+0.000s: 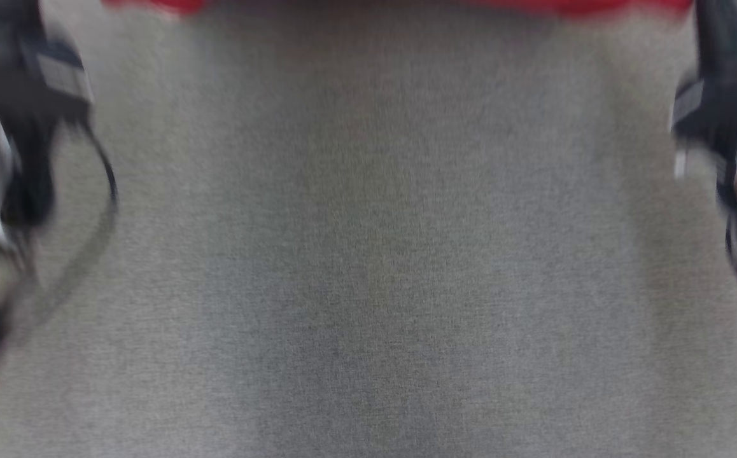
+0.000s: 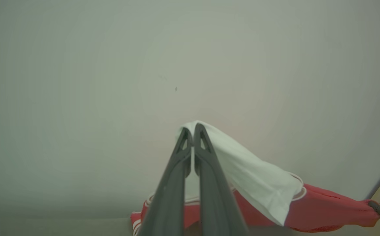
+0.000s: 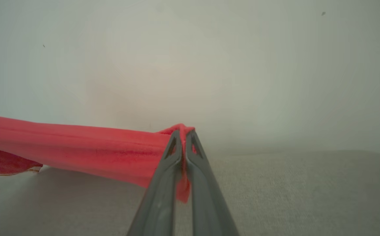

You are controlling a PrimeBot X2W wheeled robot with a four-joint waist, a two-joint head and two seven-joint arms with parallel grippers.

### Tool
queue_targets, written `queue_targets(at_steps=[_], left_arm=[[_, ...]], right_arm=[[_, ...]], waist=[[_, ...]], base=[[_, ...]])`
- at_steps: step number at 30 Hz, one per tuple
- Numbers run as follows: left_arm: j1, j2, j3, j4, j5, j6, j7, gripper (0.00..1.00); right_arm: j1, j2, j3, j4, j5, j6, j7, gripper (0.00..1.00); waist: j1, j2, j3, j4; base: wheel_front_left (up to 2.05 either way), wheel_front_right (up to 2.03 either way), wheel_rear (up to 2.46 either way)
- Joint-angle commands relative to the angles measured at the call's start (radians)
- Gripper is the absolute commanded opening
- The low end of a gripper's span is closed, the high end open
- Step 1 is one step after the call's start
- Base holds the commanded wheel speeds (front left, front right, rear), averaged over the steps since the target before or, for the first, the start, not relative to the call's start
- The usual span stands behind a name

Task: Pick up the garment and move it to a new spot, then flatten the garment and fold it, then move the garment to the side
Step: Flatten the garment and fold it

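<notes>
Pinching hard, the left gripper (image 2: 192, 133) has its fingers clenched on the white part of the red-and-white fabric garment (image 2: 324, 206); right gripper (image 3: 183, 136) clamped shut on a red edge; garment stretched between them over the grey woven surface (image 3: 291, 196).

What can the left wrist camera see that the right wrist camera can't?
Left wrist view: the garment has a white part with striped trim, pinched in the shut left pincer. Right wrist view: a red band stretched taut from the shut right pincer, over a gray woven surface. Both: red cloth, a pincer clamped on it, and a pale wall.
</notes>
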Motion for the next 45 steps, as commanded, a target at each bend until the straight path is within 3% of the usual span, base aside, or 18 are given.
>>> queue_targets(at_steps=[1, 4, 9, 18, 19, 25, 30, 35, 45], left_arm=[[0.113, 0.017, 0.028, -0.085, -0.002, 0.036, -0.008, 0.0], [0.341, 0.013, 0.076, -0.237, 0.022, 0.11, -0.008, 0.0], [0.684, -0.036, 0.164, -0.413, 0.027, 0.187, -0.008, 0.0], [1.101, -0.161, 0.245, -0.495, 0.043, 0.199, -0.008, 0.0], [1.171, -0.197, 0.249, -0.492, 0.039, 0.193, -0.008, 0.0], [1.328, -0.242, 0.249, -0.476, 0.045, 0.177, -0.008, 0.0], [1.375, -0.247, 0.213, -0.492, 0.046, 0.158, 0.001, 0.0], [1.3, -0.23, 0.198, -0.492, 0.089, 0.145, 0.012, 0.0], [0.98, -0.195, 0.145, -0.299, 0.129, 0.073, 0.142, 0.0]], right_arm=[[0.115, -0.03, -0.011, -0.059, 0.021, 0.001, 0.004, 0.0], [0.321, -0.057, -0.051, -0.173, 0.04, 0.0, 0.021, 0.0], [0.604, -0.019, -0.164, -0.34, 0.014, 0.0, 0.079, 0.0], [0.927, 0.07, -0.363, -0.507, -0.058, 0.0, 0.182, 0.0], [1.008, 0.11, -0.403, -0.54, -0.073, 0.0, 0.204, 0.0], [1.24, 0.221, -0.51, -0.634, -0.114, -0.001, 0.261, 0.0], [1.341, 0.302, -0.564, -0.695, -0.119, 0.0, 0.303, 0.0], [1.324, 0.348, -0.561, -0.725, -0.119, 0.0, 0.328, 0.0], [1.135, 0.322, -0.47, -0.613, -0.167, 0.0, 0.396, 0.0]], waist=[[0.0003, 0.0001, -0.085, 0.011], [0.0003, 0.0001, -0.122, 0.021], [0.0003, 0.0001, -0.185, 0.029], [0.0003, 0.0001, -0.292, 0.066], [0.0003, 0.0001, -0.319, 0.084], [0.0003, 0.0001, -0.385, 0.124], [0.0003, 0.0001, -0.393, 0.132], [0.0003, 0.0001, -0.397, 0.114], [0.0003, 0.0001, -0.358, 0.038]], base=[[0.0, 0.0, 0.0], [0.0, 0.0, 0.0], [0.0, 0.0, 0.0], [0.0, 0.0, 0.0], [0.0, 0.0, 0.0], [0.0, 0.0, 0.0], [0.0, 0.0, 0.0], [0.0, 0.0, 0.0], [0.0, 0.0, 0.0]])
